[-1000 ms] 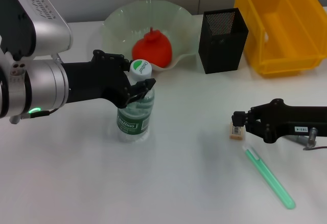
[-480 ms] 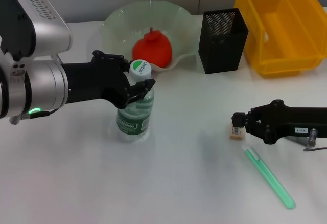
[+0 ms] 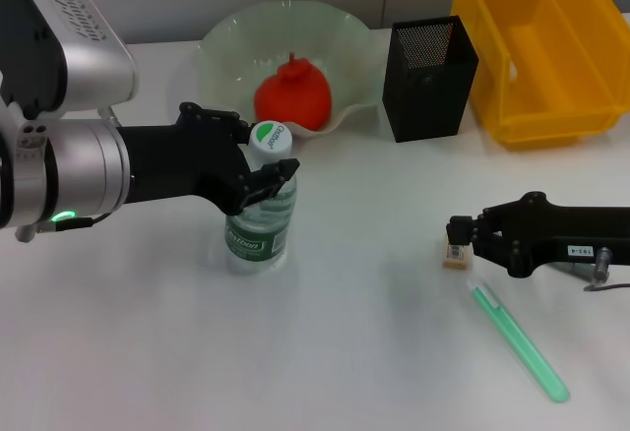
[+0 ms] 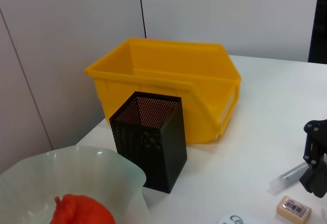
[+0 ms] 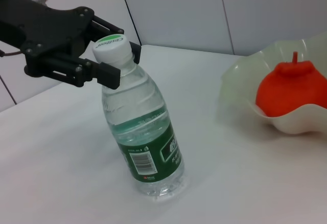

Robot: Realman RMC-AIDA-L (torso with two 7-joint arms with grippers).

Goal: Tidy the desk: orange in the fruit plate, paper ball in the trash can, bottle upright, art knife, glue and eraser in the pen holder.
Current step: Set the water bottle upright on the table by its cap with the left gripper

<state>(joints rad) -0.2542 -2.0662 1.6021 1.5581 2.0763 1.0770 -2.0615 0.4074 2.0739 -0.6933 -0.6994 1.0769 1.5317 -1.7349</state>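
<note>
L gripper (image 3: 264, 167) is easing back off the bottle (image 3: 259, 216) — jaws parted wide round its neck, gripping nothing, bottle on its base just in front of the fruit plate (image 3: 221, 42) w/ a slight lean, so upright step looks done — R gripper (image 3: 461, 236) waits closed at the eraser (image 3: 453, 253).

Bottle (image 3: 260, 210) stands slightly tilted at left-center, white-green cap up; orange (image 3: 292, 96) sits in the pale-green fruit plate (image 3: 228, 47) behind it. Black mesh pen holder (image 3: 430, 79) upright at upper center, yellow trash can (image 3: 551, 47) upper right, tiny beige eraser (image 3: 454, 254) lying at right-center.
</note>
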